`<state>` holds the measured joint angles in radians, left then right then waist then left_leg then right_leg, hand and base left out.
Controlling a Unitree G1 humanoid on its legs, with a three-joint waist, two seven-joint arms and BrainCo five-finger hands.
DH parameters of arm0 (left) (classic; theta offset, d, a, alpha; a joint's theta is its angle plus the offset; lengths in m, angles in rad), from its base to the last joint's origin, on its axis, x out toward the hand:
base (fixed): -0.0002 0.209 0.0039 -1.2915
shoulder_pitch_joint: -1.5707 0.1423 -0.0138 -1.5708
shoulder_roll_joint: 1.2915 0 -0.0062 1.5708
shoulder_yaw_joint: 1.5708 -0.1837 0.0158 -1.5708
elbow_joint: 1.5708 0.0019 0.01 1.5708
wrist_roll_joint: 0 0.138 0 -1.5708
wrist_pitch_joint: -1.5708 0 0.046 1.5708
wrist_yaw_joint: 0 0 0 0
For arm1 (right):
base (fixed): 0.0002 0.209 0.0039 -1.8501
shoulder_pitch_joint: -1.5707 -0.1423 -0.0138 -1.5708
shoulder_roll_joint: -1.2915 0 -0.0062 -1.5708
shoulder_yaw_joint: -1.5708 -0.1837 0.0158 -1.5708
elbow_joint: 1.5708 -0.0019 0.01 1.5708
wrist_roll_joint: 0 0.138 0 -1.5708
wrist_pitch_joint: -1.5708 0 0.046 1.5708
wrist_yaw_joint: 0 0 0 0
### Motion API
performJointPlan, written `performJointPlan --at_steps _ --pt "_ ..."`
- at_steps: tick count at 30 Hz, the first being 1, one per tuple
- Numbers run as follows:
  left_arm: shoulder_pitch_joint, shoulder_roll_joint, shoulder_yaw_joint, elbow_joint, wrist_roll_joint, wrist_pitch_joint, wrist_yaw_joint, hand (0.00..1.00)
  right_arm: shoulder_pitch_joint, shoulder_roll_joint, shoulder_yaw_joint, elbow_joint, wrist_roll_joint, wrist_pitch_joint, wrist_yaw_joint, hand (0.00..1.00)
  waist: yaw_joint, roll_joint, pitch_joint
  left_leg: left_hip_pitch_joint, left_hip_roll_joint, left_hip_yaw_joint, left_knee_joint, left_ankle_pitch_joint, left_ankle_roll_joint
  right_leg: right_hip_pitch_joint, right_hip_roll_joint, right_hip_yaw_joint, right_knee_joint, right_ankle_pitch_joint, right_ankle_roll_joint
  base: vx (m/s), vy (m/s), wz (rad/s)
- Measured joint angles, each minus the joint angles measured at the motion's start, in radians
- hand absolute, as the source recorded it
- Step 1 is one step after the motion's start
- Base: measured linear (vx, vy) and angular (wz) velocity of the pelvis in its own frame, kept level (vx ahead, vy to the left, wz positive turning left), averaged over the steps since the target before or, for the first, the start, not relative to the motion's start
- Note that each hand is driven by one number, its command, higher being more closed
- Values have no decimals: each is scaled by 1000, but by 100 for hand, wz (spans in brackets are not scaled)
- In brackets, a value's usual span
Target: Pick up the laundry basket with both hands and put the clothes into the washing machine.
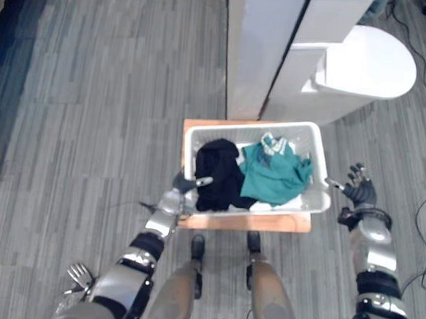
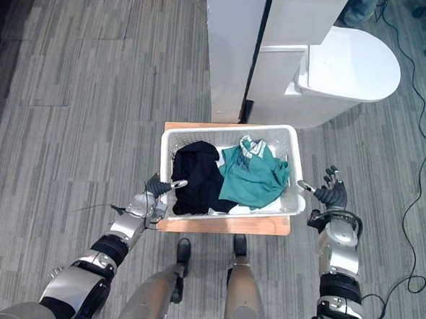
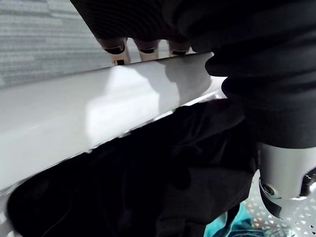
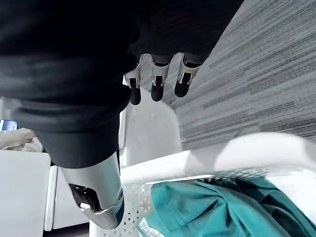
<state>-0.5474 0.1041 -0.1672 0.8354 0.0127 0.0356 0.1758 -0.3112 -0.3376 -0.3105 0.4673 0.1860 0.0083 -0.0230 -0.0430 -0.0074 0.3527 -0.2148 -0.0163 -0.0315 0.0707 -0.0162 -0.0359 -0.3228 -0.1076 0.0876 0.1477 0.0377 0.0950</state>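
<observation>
the white laundry basket (image 1: pixel 316 155) sits on a small wooden counter (image 1: pixel 267 222) and holds a black garment (image 1: pixel 216 170) and a teal shirt (image 1: pixel 273 174). the left robot hand (image 1: pixel 182 183) is at the basket's left rim; it is open and not gripping. the right robot hand (image 1: pixel 357 190) is spread apart just beside the right rim.

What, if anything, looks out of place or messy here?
Nothing stands out. The basket sits whole on its wooden stand, with the black garment and teal shirt inside and nothing spilled. The left hand is at its rim, the right hand beside it.
</observation>
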Motion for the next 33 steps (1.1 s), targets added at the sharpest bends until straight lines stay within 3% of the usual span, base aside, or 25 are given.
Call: performJointPlan --at_steps 12,17,22,33 --pt "-36 -2 14 -14 -24 -1 49 0 -51 -3 53 31 -1 -1 -20 0 1 5 19 -23 -6 6 9 0 1 -18 1 5 -16 31 2 -24 -3 -3" --pt "22 -12 95 -162 -60 -4 54 0 -4 19 36 15 -12 -1 -19 0 2 10 24 -26 -1 4 4 5 -1 -17 1 2 -30 30 1 -12 -19 0" --pt "80 -14 209 -340 -59 -4 119 0 82 36 -28 7 -33 0 -15 0 2 11 24 -23 0 2 -1 7 -4 -14 2 0 -30 29 -1 0 0 0" --pt "136 -43 236 -602 -37 -22 150 0 156 94 -43 -58 -39 0 6 0 5 24 16 -27 -3 -6 -1 7 -4 -13 4 -6 -33 28 -1 5 -5 1"
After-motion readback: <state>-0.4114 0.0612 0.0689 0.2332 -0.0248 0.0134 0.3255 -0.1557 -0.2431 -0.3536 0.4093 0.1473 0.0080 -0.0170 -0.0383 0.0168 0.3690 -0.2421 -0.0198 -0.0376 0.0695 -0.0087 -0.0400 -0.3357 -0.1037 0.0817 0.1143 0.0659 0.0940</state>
